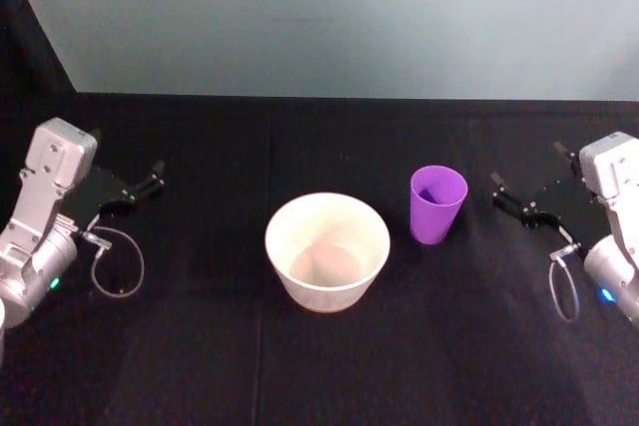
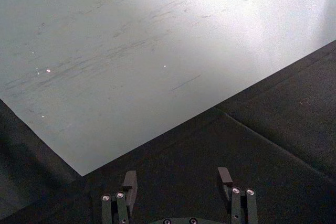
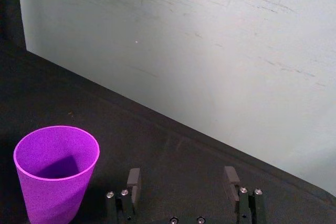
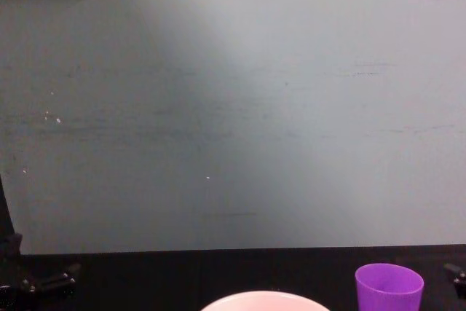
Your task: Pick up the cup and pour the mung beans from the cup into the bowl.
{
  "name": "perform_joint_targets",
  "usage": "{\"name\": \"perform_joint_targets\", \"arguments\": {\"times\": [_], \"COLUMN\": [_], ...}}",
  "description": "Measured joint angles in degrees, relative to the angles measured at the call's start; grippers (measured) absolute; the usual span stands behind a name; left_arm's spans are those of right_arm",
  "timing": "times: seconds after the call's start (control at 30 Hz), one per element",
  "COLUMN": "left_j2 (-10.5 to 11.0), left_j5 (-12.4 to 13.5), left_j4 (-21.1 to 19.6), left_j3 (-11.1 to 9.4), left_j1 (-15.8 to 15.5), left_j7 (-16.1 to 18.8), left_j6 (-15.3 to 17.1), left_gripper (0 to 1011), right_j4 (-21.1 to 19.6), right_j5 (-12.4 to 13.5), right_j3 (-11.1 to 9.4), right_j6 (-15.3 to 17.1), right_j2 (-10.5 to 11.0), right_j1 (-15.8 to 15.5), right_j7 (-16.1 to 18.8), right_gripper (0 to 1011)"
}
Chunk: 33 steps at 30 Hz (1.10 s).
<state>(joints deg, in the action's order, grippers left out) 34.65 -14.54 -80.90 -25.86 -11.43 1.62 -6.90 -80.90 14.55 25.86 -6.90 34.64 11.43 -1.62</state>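
Left arm [image 1: 45, 216], right arm [image 1: 614, 236]: silver-grey, boxy wrist blocks. Left gripper [image 1: 155, 177], right gripper [image 1: 497, 190]: black, slim fingers [image 3: 134, 179], silver screws [image 2: 235, 190]. Grey cable loop [image 1: 118, 266] at each wrist.

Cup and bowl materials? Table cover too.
Cup: likely plastic; smooth, even bright purple, thin rim. Bowl: matte pale pinkish-white, no glare; plastic or ceramic, can't tell. Table cover: black, matte, cloth-like; seam lines visible.

Robot lab bench: black cloth [image 1: 319, 366] under the left gripper [image 2: 177, 174] and right gripper [image 3: 182, 171], bare scuffed grey wall [image 1: 349, 17] ahead of them.
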Motion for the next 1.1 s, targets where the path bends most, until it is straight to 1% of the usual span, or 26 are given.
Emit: {"name": "perform_joint_targets", "arguments": {"times": [1.1], "left_j2": [0.00], "left_j5": [0.00], "left_j4": [0.00], "left_j3": [0.00], "left_j1": [0.00], "left_j7": [0.00], "left_j6": [0.00], "left_gripper": [1000], "right_j4": [0.00], "right_j5": [0.00], "right_j3": [0.00], "right_j6": [0.00], "right_j2": [0.00], "right_j1": [0.00], "right_j7": [0.00], "right_gripper": [1002]}}
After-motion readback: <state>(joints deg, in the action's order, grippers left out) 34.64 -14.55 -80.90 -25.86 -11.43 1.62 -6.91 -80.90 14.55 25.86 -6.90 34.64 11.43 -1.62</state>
